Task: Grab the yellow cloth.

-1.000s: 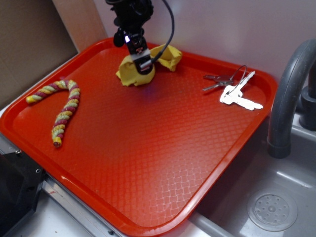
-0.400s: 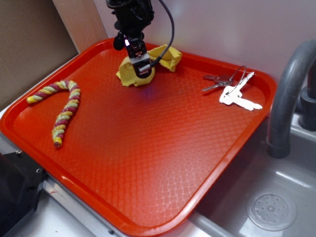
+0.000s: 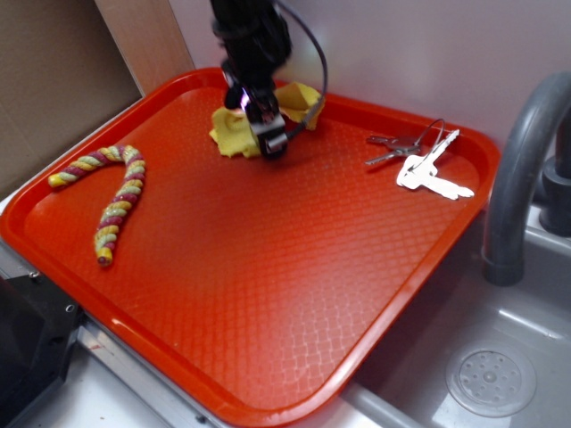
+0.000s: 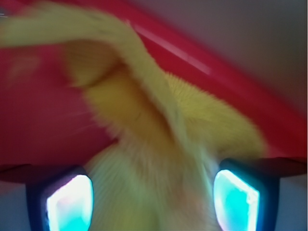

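The yellow cloth (image 3: pixel 232 134) lies bunched at the back of the red tray (image 3: pixel 268 267), near the far rim. My gripper (image 3: pixel 271 140) is down on the cloth's middle and hides part of it. In the wrist view the cloth (image 4: pixel 144 120) fills the space between my two lit fingers (image 4: pixel 70 202), which stand wide apart on either side of it. My gripper (image 4: pixel 153 199) is open around the cloth, and the picture is blurred.
A twisted yellow-pink-green rope piece (image 3: pixel 111 201) lies at the tray's left. A bunch of keys (image 3: pixel 424 162) lies at the back right. A grey faucet (image 3: pixel 517 169) and a sink with its drain (image 3: pixel 491 379) are to the right of the tray.
My gripper has moved down and slightly right onto the cloth. The cloth has been pressed and shifted a little under it.
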Controlling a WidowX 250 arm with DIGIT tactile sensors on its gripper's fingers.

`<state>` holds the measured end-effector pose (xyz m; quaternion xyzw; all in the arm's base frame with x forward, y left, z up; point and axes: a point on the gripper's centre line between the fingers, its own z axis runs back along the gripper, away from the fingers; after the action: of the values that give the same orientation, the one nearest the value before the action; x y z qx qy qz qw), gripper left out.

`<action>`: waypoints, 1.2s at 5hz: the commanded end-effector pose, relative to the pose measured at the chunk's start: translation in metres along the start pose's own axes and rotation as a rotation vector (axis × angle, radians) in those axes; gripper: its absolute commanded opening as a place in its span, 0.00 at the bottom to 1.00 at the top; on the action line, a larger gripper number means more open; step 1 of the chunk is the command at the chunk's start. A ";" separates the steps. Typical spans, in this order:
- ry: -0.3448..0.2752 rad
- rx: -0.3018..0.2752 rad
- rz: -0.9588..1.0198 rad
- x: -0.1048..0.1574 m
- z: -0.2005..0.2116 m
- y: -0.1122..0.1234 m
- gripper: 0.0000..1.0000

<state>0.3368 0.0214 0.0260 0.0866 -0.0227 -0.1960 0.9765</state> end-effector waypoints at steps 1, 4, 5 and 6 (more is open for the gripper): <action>-0.055 0.037 0.033 0.005 0.006 0.007 0.00; -0.204 -0.246 0.119 -0.028 0.115 0.016 0.00; -0.299 -0.241 0.041 -0.033 0.170 -0.012 0.00; -0.330 -0.211 -0.037 -0.031 0.221 -0.040 0.00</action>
<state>0.2793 -0.0394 0.2170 -0.0541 -0.1239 -0.2263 0.9646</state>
